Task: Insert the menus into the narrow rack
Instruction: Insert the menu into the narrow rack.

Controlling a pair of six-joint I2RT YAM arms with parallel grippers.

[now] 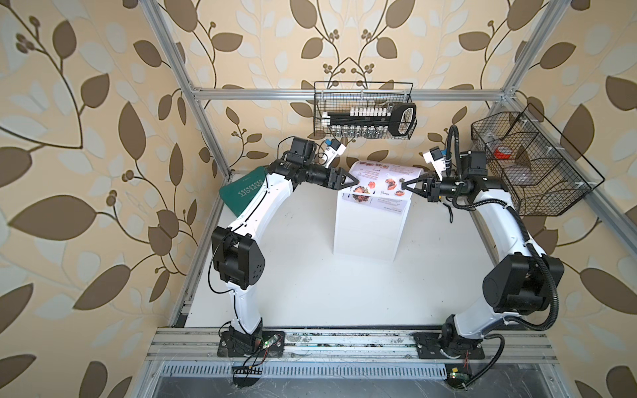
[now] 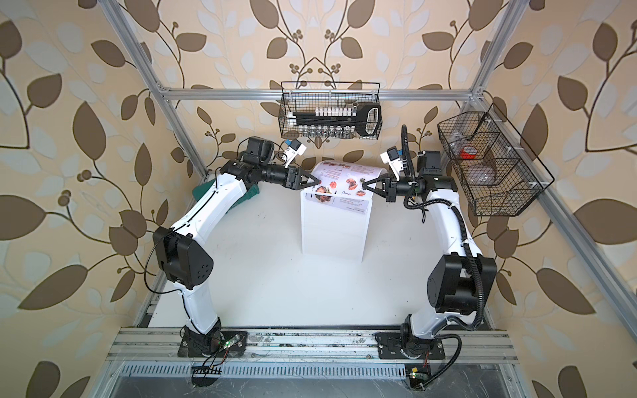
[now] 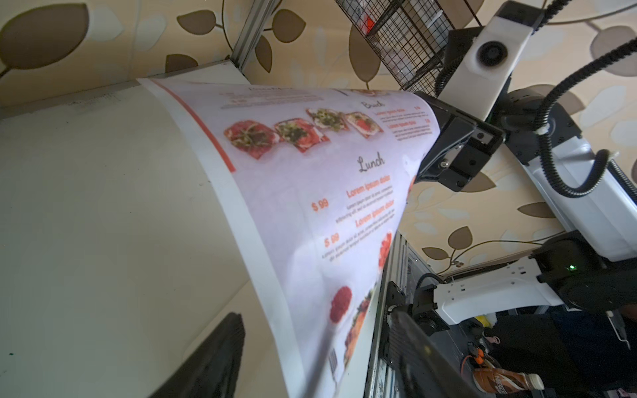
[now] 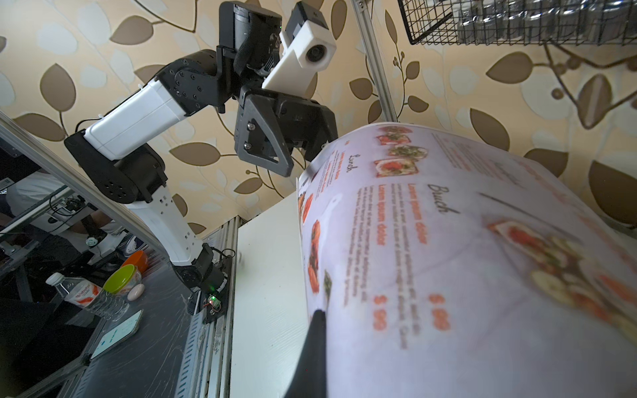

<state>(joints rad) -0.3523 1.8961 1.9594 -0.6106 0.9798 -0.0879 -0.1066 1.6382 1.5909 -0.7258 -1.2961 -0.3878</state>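
I record beige wallpaper (image 1: 103,86) with brown leaf sprays on every wall. An aluminium frame (image 1: 275,92) bounds the cell. The white tabletop (image 1: 310,293) is evenly lit, faintly scuffed. A back basket (image 1: 319,113) and side basket (image 1: 537,200) hang from it.

Menu sheet (image 1: 379,179) — curled — overlaps top of upright white rack (image 1: 365,234).

Both arms have white curved shells, black joint housings and black base plates (image 1: 227,348). The left arm (image 1: 255,203) carries a thin black wire, and the right arm (image 1: 493,213) wears thick ribbed black conduit. The left end effector (image 1: 356,182) and right end effector (image 1: 404,185) are black, with triangular, screw-studded fingers. Beside each sits a white camera block (image 4: 315,51).
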